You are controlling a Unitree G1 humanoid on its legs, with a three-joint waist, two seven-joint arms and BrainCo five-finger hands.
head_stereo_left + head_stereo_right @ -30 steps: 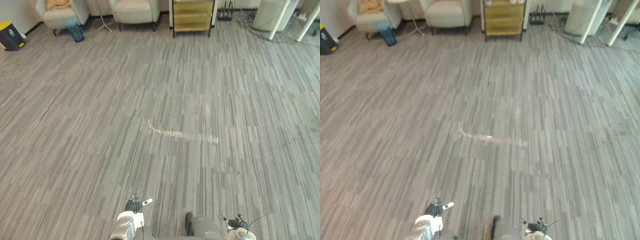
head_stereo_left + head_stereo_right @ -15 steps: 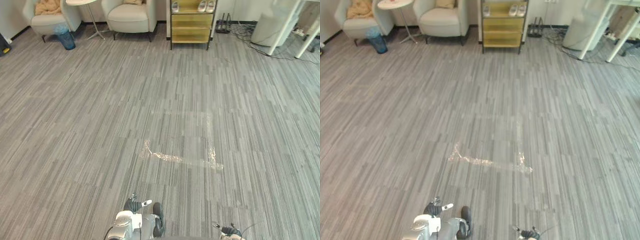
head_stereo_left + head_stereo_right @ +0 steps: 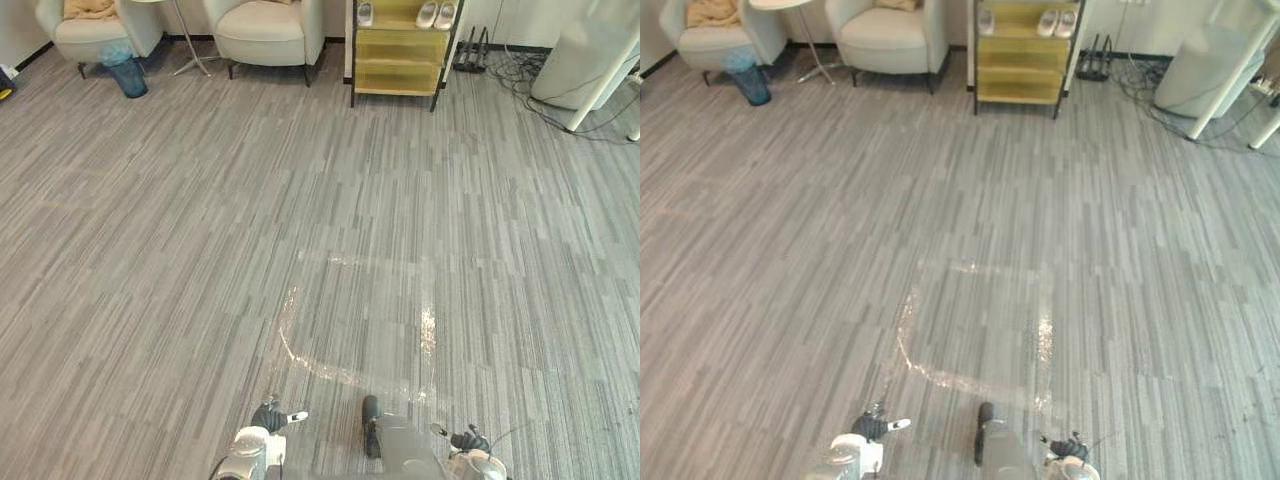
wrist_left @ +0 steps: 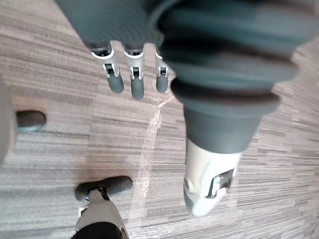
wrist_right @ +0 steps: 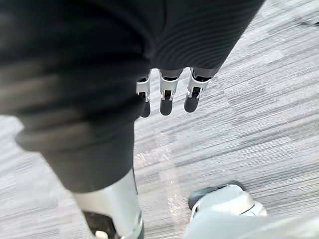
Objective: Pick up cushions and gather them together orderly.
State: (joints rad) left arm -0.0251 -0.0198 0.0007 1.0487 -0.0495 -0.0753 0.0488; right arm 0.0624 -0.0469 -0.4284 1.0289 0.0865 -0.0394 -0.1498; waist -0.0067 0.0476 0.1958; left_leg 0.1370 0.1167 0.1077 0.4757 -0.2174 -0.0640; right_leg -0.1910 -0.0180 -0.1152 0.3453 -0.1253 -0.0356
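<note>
Carpet (image 3: 140,260) in grey stripes runs from the robot to the far wall, well lit and bare across the middle. Two cream armchairs stand at the far left: the left chair (image 3: 95,35) and the right chair (image 3: 262,22), with a side table (image 3: 190,45) on a thin splayed leg between them. A white rounded unit (image 3: 590,50) stands at the far right, and cables (image 3: 510,75) trail over the carpet beside it. A yellow shelf (image 3: 398,60) stands just to the right of the right chair, and pale shoes (image 3: 437,14) sit on its top. A blue bin (image 3: 126,75) stands on the carpet in front of the left chair, near its right front corner.

A shiny tape outline (image 3: 427,330) is stuck to the carpet just ahead of the hands, between them and the chairs.

The cushions are well apart from the robot. A tan cushion (image 3: 90,8), rumpled, lies at the back of the left chair's seat. A second cushion (image 3: 895,4) shows at the back of the right chair's seat, cut by the view's edge.

Both hands hang low near the robot. The left hand (image 4: 136,74) has its fingers straight and slightly apart, pointing at the carpet and holding nothing. The right hand (image 5: 167,94) hangs the same way, with its fingers straight, side by side and empty over the carpet.
</note>
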